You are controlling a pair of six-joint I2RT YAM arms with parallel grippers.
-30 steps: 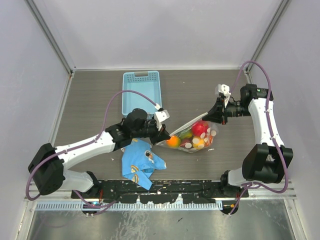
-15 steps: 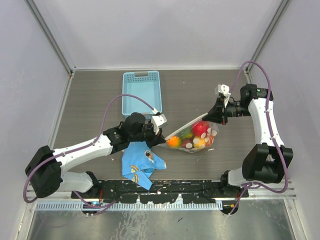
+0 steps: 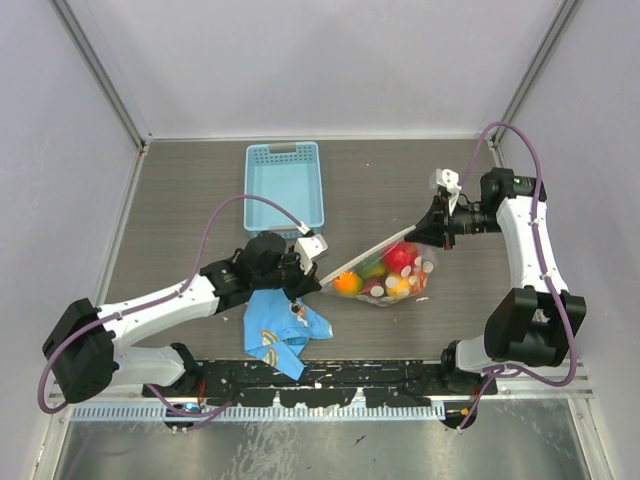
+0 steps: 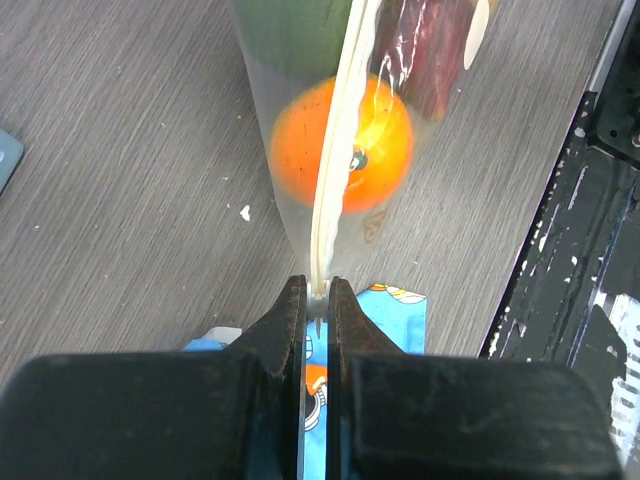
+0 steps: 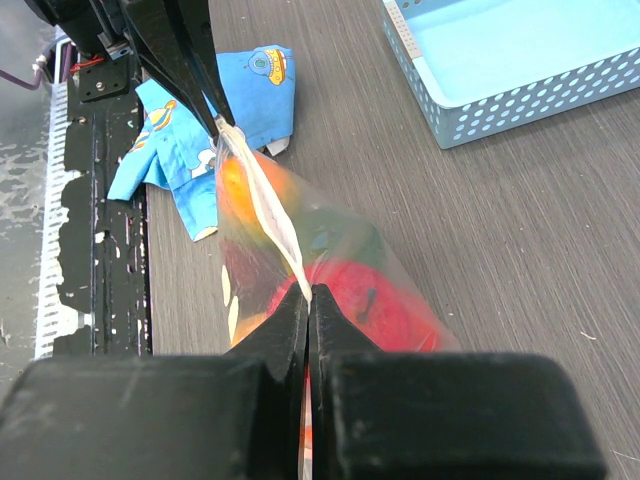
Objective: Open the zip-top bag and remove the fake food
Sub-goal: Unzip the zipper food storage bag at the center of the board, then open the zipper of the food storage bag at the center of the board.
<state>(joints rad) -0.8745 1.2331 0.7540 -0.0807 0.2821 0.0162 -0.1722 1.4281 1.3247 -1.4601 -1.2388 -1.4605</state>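
Observation:
The zip-top bag (image 3: 392,270) hangs between my two grippers above the table, its white zip strip (image 3: 362,256) stretched taut along the top. The fake food (image 3: 398,260) sits inside it: an orange piece (image 4: 345,145), a red one (image 5: 375,300), plus green and yellow pieces. My left gripper (image 3: 318,272) is shut on the strip's left end (image 4: 318,290). At the strip's right end, my right gripper (image 3: 428,238) is pinched on it (image 5: 305,290). The left arm (image 3: 170,298) reaches in low from the left.
A light blue slotted basket (image 3: 285,183) stands behind the left gripper. A blue cartoon-print cloth (image 3: 283,326) lies crumpled on the table under the left wrist, near the front rail (image 3: 320,375). Grey walls close in both sides.
The left gripper has drawn back to the left and slightly toward the front sliding along the strip to its left end, the bag hardly moving. The right gripper has held still.

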